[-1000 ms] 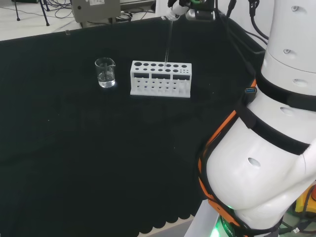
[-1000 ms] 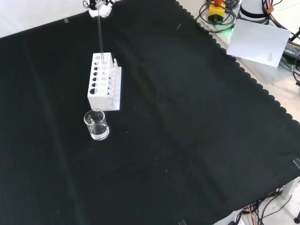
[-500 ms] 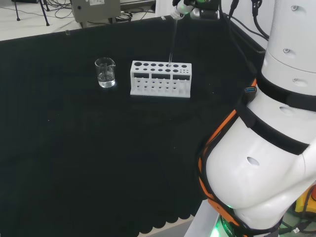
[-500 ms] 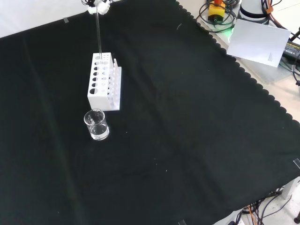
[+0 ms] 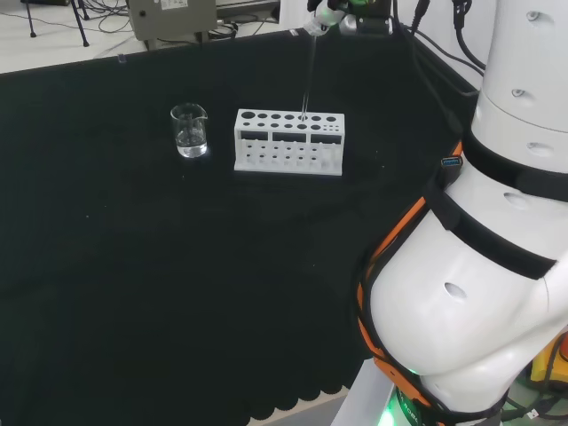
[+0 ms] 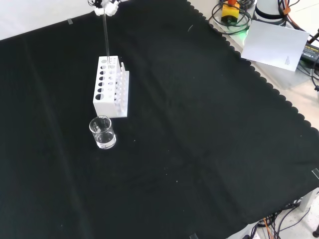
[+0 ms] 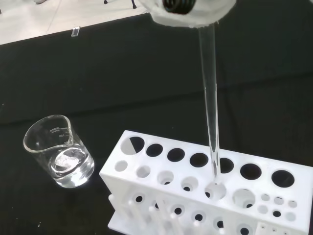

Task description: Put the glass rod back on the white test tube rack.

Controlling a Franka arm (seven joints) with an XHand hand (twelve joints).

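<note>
- Hand (image 5: 330, 11) at the top edge of the head view, right of centre; small white part of it (image 6: 105, 7) at the top left of the front view.
- Fingers closed on the upper end of the glass rod (image 5: 307, 75), seen best in the wrist view, where a blurred white part of the hand (image 7: 188, 12) covers the rod's top.
- Glass rod (image 7: 210, 112) hanging nearly upright, slightly tilted, lower tip at a hole in the middle row of the white test tube rack (image 7: 205, 191); cannot tell whether the tip is inside the hole or just above it.
- Rack (image 5: 288, 142) in the upper middle of the head view, on the black cloth (image 5: 177, 266); in the front view, rack (image 6: 110, 87) in the upper left with the rod (image 6: 106, 37) rising from its far end.
- Small glass beaker (image 5: 189, 130) just left of the rack in the head view, apart from it, a little clear liquid at the bottom.
- Beaker (image 6: 102, 133) below the rack in the front view.
</note>
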